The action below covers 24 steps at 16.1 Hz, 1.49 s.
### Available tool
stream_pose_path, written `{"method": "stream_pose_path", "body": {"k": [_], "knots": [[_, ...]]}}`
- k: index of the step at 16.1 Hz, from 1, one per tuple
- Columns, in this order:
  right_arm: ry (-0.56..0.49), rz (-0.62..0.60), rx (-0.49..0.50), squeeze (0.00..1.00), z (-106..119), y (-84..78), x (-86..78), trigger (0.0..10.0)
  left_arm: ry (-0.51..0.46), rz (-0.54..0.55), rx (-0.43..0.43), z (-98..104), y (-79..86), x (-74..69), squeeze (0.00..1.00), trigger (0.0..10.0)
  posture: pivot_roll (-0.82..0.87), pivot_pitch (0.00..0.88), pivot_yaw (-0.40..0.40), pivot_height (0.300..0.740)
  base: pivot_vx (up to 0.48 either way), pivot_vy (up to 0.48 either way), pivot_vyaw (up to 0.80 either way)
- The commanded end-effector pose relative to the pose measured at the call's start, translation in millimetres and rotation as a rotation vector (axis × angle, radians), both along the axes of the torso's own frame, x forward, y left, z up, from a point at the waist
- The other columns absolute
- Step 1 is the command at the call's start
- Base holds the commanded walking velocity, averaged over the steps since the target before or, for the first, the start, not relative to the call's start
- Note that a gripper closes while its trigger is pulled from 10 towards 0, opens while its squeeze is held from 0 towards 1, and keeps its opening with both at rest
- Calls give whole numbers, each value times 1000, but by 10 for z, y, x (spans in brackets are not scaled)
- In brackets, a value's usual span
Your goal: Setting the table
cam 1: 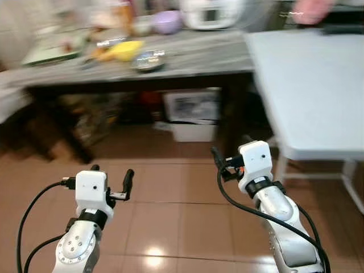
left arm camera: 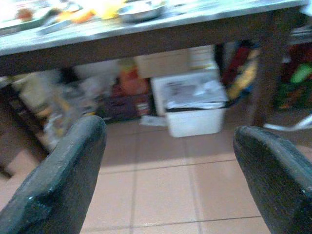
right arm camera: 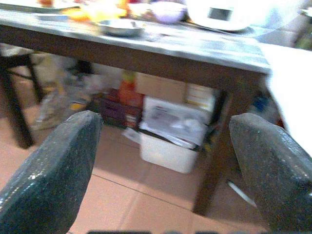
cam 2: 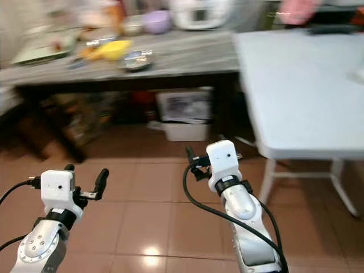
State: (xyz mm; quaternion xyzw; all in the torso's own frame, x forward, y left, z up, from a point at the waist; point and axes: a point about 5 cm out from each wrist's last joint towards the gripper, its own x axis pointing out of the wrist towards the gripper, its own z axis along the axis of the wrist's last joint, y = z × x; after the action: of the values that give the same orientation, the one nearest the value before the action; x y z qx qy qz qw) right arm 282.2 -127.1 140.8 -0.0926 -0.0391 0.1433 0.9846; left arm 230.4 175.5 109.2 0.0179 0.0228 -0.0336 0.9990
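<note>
Above tiled floor (cam 1: 170,199), both arms raised forward and apart: left gripper (cam 1: 111,174) low, fingers spread wide, nothing between them; right gripper (cam 1: 230,153) somewhat higher, nearer the white table (cam 1: 307,91), fingers likewise spread and empty, as seen along them in the right wrist view (right arm camera: 53,170). Ahead, long grey-topped bench (cam 1: 199,57) on dark legs, image blurred. On the bench top, near its front edge, shallow metal dish (cam 1: 148,61); just behind it, towards the left end, yellow bowl (cam 1: 126,50); towards the back edge, pale purple bowl (cam 1: 166,21) beside a white rice cooker (cam 1: 210,12); at the far left end, green tray (cam 1: 51,51), contents unclear. White table abutting the bench's right end, its surface mostly bare, a dark object and a pink blurred shape (cam 1: 310,8) at its far edge. Under the bench, white bin (cam 1: 193,116) with a printed lid, among boxes and bags too blurred to identify.
</note>
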Motion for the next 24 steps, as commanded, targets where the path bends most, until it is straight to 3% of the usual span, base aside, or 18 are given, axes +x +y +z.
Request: {"method": "stream_pose_path", "body": {"k": [1, 4, 6, 8, 11, 16, 21, 22, 24], "knots": [[-2, 2, 4, 0, 18, 16, -11, 10000, 0, 2, -2, -13, 15, -12, 0, 10000, -157, 134, 114, 740, 0, 0, -688], [-26, -21, 11, 0, 86, -15, 0, 10000, -10, 27, -2, -7, 18, -16, 0, 10000, -157, 133, 93, 740, 0, 0, 0], [-55, -67, 20, 0, 161, -151, -88, 10000, -15, 149, 53, -18, 176, -32, 0, 10000, -157, 134, 84, 740, 0, 0, 0], [-42, -114, -20, 0, 83, -350, -268, 10000, -6, 229, 64, -66, 332, -124, 0, 10000, -165, 131, 81, 740, 0, 0, 0], [1, -153, -44, 0, -52, -451, -369, 10000, 36, 211, 79, -179, 343, -223, 0, 10000, -191, 141, 92, 740, 0, 0, 0], [-11, -205, -31, 0, -37, -446, -387, 10000, 18, 106, 79, -154, 115, 26, 0, 10000, -261, 152, 171, 740, 0, 0, 0], [-21, -271, -41, 0, -25, -475, -458, 10000, 12, 39, 54, -156, -36, 232, 0, 10000, -364, 172, 192, 740, 0, 0, 0], [-19, -279, -53, 0, -52, -510, -451, 10000, 6, 18, 56, -144, -135, 318, 0, 10000, -374, 176, 203, 740, 0, 0, 0], [-37, -277, -65, 0, -31, -496, -393, 10000, -22, 5, 65, -99, -166, 391, 0, 10000, -368, 170, 189, 740, 0, 0, 0]]}}
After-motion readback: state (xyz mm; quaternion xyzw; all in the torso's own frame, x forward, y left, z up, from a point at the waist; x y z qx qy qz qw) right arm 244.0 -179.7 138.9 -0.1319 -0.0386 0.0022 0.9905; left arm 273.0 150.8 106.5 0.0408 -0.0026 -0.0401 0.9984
